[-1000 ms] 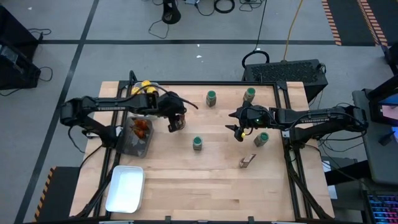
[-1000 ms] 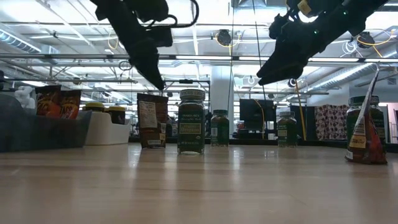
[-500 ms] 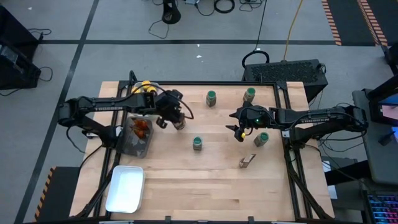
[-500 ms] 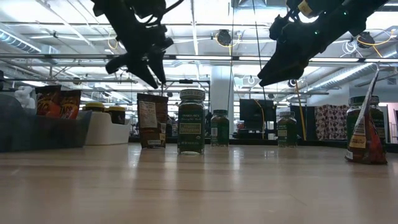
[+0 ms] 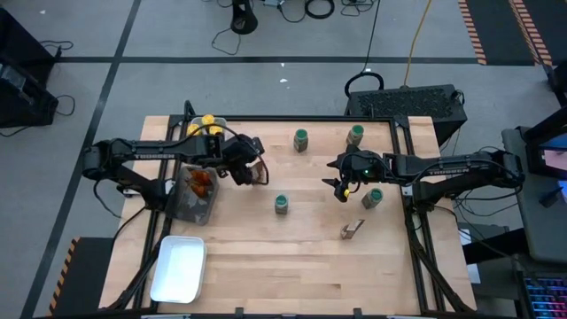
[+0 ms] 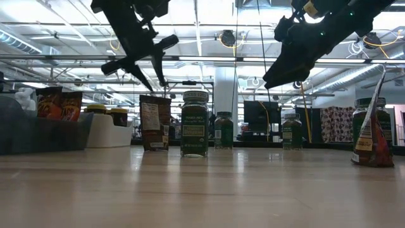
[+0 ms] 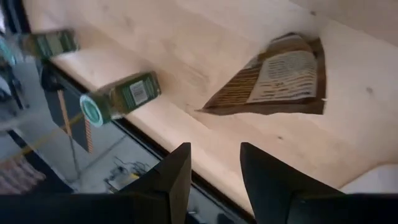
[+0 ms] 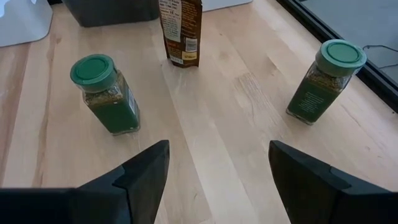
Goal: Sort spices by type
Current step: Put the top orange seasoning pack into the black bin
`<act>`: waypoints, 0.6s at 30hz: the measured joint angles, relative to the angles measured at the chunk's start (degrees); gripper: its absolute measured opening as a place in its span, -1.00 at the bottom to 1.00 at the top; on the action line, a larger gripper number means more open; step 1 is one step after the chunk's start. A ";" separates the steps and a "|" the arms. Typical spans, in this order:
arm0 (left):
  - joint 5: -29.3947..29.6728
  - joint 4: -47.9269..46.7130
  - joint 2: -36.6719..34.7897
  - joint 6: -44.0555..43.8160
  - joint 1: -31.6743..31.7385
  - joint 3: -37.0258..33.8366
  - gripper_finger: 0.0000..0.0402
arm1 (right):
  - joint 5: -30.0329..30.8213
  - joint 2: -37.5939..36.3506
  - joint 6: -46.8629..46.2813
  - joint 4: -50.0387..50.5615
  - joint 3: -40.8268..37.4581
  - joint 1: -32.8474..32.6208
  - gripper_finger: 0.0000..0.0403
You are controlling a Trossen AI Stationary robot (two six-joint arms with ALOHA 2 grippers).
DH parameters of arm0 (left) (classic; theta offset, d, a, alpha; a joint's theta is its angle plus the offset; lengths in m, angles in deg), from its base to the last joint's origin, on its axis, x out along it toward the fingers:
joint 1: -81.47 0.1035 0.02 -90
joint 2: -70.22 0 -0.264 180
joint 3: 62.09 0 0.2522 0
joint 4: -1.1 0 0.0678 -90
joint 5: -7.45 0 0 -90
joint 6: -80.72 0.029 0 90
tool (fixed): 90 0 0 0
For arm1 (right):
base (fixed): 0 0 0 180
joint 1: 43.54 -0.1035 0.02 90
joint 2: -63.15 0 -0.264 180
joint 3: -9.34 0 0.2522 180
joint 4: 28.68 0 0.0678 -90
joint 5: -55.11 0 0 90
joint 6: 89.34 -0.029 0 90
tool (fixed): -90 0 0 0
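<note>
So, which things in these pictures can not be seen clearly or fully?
- Dark grey tray, high view: the left arm crosses it, so its orange packets cannot be counted.
- Yellow-lidded jars, high view: partly under the left arm, too small to count.
- Packet, low view: hides most of the jar behind it.
- Jar labels, high view: too small to read.
- Green-lidded jar, left wrist view: blurred, at the edge.
</note>
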 joint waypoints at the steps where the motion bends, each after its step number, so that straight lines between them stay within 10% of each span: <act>1: 0.46 0.05 0.00 1.83 -0.43 0.00 -0.29 | 0.00 0.00 0.00 -0.02 0.00 0.00 0.28; 18: 4.29 0.20 0.25 20.12 -2.97 0.00 -0.29 | 0.04 0.00 -1.53 -0.35 0.00 0.00 0.28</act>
